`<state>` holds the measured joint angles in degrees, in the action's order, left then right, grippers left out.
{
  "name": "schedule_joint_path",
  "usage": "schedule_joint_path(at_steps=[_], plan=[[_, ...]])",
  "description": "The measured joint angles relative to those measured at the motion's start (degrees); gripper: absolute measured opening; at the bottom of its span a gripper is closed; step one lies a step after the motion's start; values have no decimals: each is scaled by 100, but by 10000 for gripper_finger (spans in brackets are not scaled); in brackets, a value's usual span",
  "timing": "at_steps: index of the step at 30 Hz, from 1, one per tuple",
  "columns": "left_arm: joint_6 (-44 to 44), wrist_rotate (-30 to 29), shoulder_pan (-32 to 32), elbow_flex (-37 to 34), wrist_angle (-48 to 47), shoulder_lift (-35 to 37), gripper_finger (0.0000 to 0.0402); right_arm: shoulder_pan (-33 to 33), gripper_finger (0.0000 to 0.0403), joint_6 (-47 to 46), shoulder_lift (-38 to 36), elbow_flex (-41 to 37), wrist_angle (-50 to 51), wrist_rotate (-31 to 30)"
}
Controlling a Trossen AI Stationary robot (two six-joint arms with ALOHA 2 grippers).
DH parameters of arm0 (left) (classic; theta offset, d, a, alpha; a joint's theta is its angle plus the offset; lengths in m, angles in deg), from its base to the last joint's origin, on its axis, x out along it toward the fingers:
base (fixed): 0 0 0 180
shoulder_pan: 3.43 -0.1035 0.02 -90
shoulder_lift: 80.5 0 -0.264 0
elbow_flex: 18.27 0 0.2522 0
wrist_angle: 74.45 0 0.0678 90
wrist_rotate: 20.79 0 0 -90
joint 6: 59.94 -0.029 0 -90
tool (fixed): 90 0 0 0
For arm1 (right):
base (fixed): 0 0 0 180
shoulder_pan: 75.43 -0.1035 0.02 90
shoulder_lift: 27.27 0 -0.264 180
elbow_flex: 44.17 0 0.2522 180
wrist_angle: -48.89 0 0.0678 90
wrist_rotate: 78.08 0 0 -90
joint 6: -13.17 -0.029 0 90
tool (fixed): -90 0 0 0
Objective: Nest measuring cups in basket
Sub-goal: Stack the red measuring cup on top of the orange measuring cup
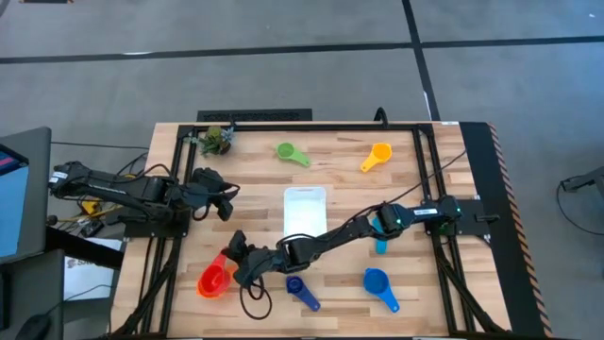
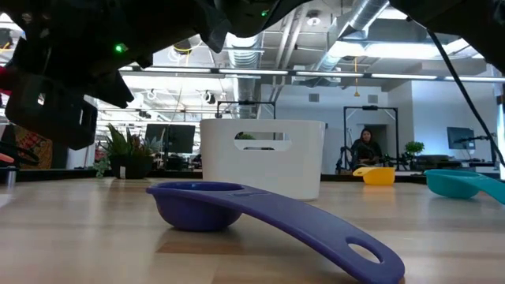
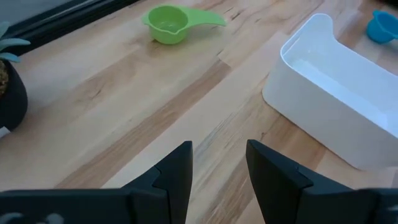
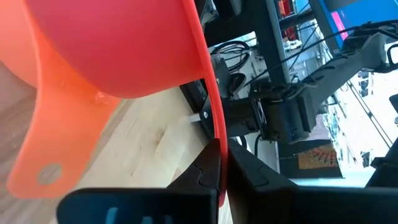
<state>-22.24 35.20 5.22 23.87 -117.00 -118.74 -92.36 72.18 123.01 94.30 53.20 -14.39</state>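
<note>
Your right gripper (image 1: 232, 257), left of basket (image 1: 305, 213), pinches red cup (image 1: 225, 262) handle, orange cup (image 1: 212, 280) apparently beneath. Basket looks empty. Left gripper (image 1: 226, 202) slightly parted, holding nothing.

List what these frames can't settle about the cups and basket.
- Teal cup: mostly under the right arm in the high view.
- Red cup and orange cup: whether nested or just touching is unclear; the right gripper is shut on the red handle.
- Basket interior: wall hides it in the low view.
</note>
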Motion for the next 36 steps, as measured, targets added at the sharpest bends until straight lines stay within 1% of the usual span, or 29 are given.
schedule_joint_path(at_steps=[6,11,15,18,20,23,26,28,30,33,35,36], plan=[[93,21,0,0,-1,0,139,9,41,-46,0,0,-9,98],[94,21,0,0,-1,0,139,9,76,-77,0,0,-26,91],[105,58,0,0,-2,0,139,9,111,-403,0,0,-48,23],[112,130,0,0,-3,0,139,9,136,-494,0,0,-50,-351],[191,230,1,0,-7,0,139,-13,150,-415,0,0,-49,-770],[321,488,42,0,-17,0,139,-83,165,-155,0,0,-46,-1671],[503,876,192,0,-34,0,139,-190,173,-19,0,0,-44,-2589],[680,1092,354,0,-98,0,139,-239,175,-126,-2,0,-13,-2890],[905,1195,572,0,-186,0,139,-271,175,-489,-63,-4,163,-2914],[1336,1182,976,0,-400,-2,139,-312,174,-1227,-164,0,340,-2779],[1661,1155,1271,0,-498,-2,139,-325,171,-1790,-341,-9,882,-2660],[1827,1143,1431,0,-550,-2,139,-325,169,-2182,-427,-9,1096,-2463]])
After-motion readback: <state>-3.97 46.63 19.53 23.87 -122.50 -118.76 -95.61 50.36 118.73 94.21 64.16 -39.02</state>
